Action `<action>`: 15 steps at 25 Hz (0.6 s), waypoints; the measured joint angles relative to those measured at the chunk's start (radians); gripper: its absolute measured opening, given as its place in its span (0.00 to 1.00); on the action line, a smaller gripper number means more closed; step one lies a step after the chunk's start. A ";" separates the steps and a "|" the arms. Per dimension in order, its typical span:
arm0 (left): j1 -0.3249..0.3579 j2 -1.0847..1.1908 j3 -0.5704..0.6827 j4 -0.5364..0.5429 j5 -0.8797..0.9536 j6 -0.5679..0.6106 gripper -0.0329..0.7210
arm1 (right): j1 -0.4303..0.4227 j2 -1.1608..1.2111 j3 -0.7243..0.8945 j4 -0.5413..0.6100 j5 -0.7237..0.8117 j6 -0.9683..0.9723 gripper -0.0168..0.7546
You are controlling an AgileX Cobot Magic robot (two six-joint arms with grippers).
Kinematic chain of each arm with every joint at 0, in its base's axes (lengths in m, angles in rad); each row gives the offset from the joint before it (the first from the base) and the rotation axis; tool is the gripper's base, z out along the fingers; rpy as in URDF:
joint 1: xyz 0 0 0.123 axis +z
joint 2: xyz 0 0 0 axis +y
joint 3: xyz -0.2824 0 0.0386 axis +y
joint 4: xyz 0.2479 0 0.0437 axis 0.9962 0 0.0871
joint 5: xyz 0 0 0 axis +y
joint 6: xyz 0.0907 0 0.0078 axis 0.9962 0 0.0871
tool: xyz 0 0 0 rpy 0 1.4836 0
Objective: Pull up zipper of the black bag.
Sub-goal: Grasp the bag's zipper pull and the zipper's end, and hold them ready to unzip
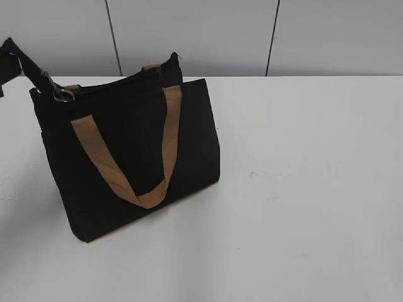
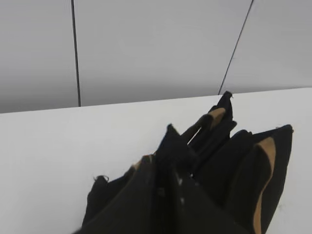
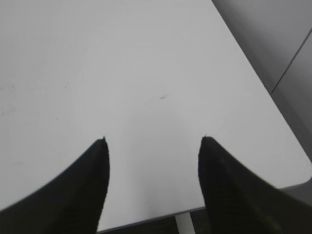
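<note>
No brand or writing readable on anything. Black bag (image 1: 132,157) stands upright on white table (image 1: 302,189), left of centre in ext. view; contents not visible. Tan strap handle (image 1: 126,157) hangs down its front face. Zipper (image 1: 62,94) silver ring sits at top left corner, pulled taut by left gripper (image 1: 11,56) at frame edge; its grip looks closed on the pull. Right gripper (image 3: 153,161) wide open over bare table, holding nothing.

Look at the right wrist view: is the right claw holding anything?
No. The right claw is open, with only bare white table between its two dark fingers.
</note>
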 joint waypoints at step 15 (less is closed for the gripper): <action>0.000 -0.086 -0.028 -0.005 0.200 0.000 0.08 | 0.016 0.300 -0.006 0.686 -0.146 -0.658 0.61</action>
